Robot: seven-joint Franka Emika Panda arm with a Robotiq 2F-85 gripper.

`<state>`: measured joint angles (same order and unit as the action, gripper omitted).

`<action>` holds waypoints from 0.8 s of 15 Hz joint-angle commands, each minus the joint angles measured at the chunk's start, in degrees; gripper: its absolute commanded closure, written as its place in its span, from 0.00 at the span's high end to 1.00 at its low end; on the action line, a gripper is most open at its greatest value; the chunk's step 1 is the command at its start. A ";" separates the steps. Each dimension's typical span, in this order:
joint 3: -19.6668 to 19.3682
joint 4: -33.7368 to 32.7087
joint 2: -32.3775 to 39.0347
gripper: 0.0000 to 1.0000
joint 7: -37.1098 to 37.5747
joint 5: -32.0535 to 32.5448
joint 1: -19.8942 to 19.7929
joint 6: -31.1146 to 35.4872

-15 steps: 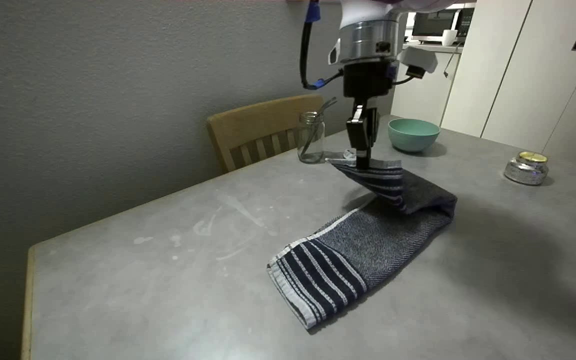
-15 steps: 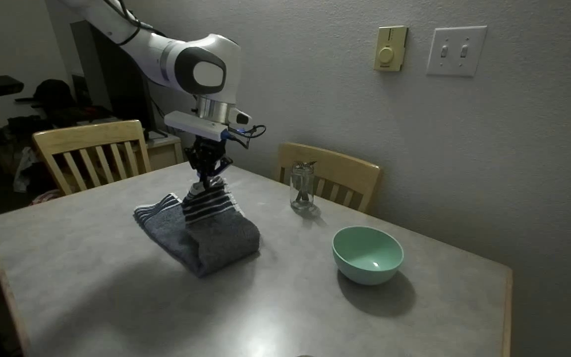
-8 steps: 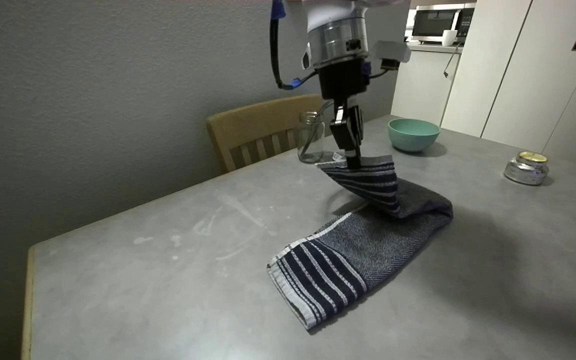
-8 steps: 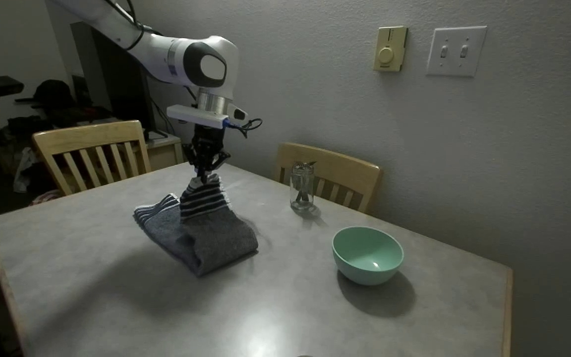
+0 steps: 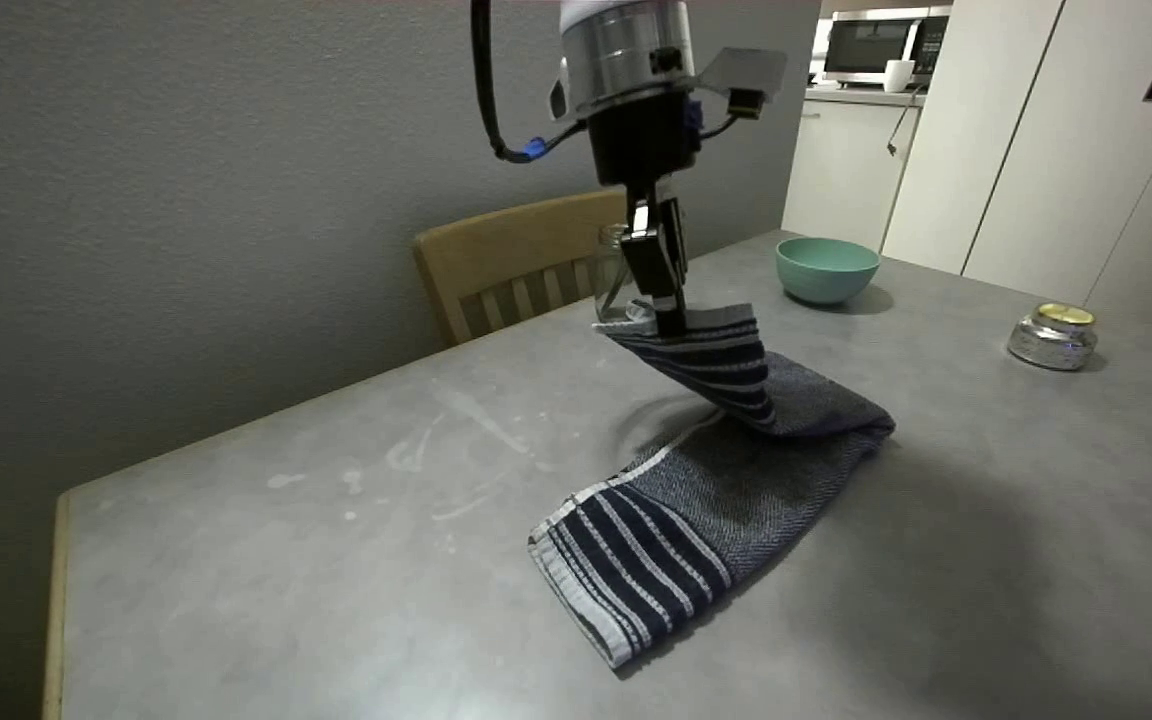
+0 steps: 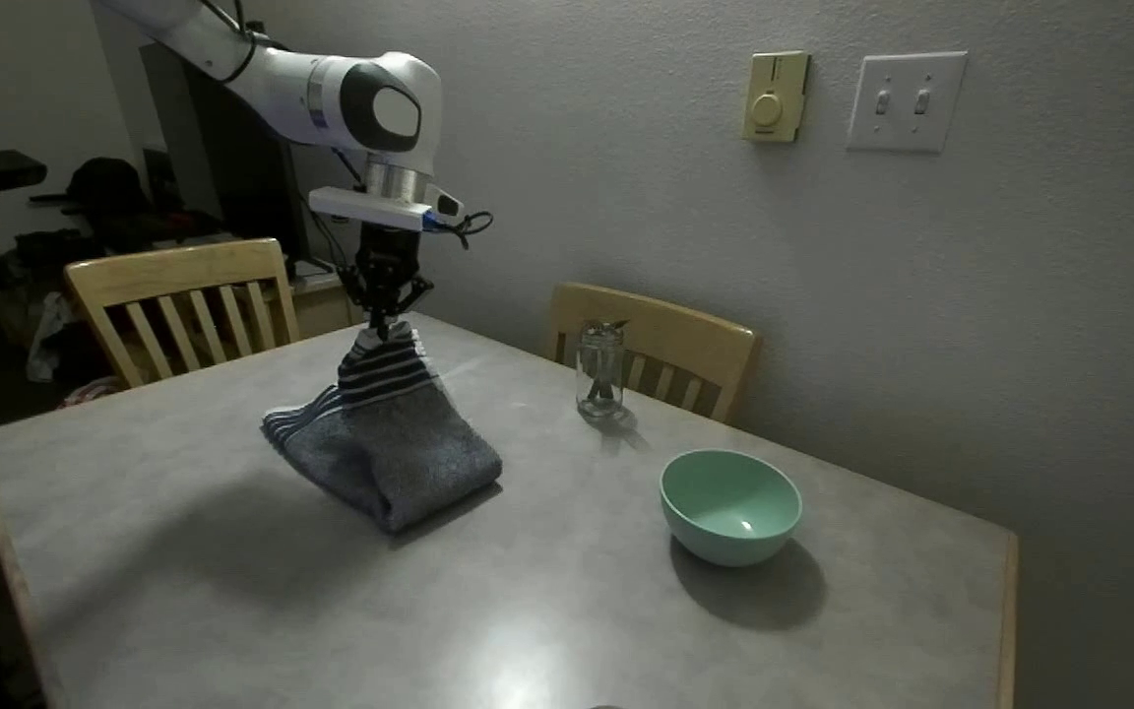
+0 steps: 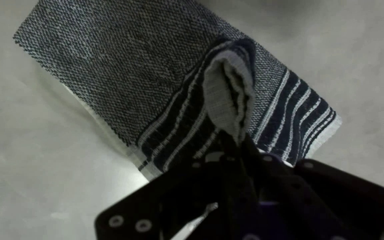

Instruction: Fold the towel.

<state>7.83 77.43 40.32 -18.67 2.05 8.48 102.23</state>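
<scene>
The dark grey towel [image 5: 776, 480] lies on the table, with its far part bent back over itself. It shows also in an exterior view [image 6: 424, 458] and in the wrist view [image 7: 128, 63]. One striped end [image 5: 626, 560] lies flat. The other striped end [image 6: 385, 374] is raised above the table in my gripper [image 5: 671, 325]. The gripper shows also in an exterior view [image 6: 382, 333]. In the wrist view the dark fingers [image 7: 238, 141] are shut on the pale hem, which bunches into a loop between them. Dark shade hides part of the fingers there.
A green bowl [image 5: 826, 270] stands on the table [image 6: 587, 601], as does a glass jar with utensils [image 6: 599, 379]. A silver candle jar [image 5: 1053, 338] is at the right in an exterior view. Wooden chairs [image 6: 183, 261] stand at the table's edges.
My gripper has moved left in both exterior views, carrying the raised towel end along. The bend has shifted the same way, and the flat end has slid slightly.
</scene>
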 commanded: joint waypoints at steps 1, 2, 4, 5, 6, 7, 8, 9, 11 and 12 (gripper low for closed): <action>1.48 -5.61 4.22 0.02 -2.85 0.37 0.42 -3.91; 1.61 -6.31 4.92 0.02 -3.08 0.47 0.63 -4.94; 1.38 -7.38 5.78 0.02 -2.91 1.00 1.25 -6.92; 1.34 -7.54 5.88 0.02 -2.81 1.00 1.34 -7.55; 1.28 -7.31 5.75 0.02 -2.56 1.06 1.47 -7.50; 1.45 -7.24 5.60 0.02 -2.81 0.97 1.53 -7.61; 1.68 -6.93 5.33 0.02 -3.20 1.01 1.70 -7.49; 1.81 -6.62 5.12 0.02 -3.52 1.11 1.90 -7.18; 2.46 -6.20 4.69 0.02 -4.86 1.31 2.51 -6.83; 2.68 -6.17 4.90 0.02 -5.47 1.63 2.96 -6.68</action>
<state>9.59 71.55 45.45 -22.08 2.07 10.61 96.49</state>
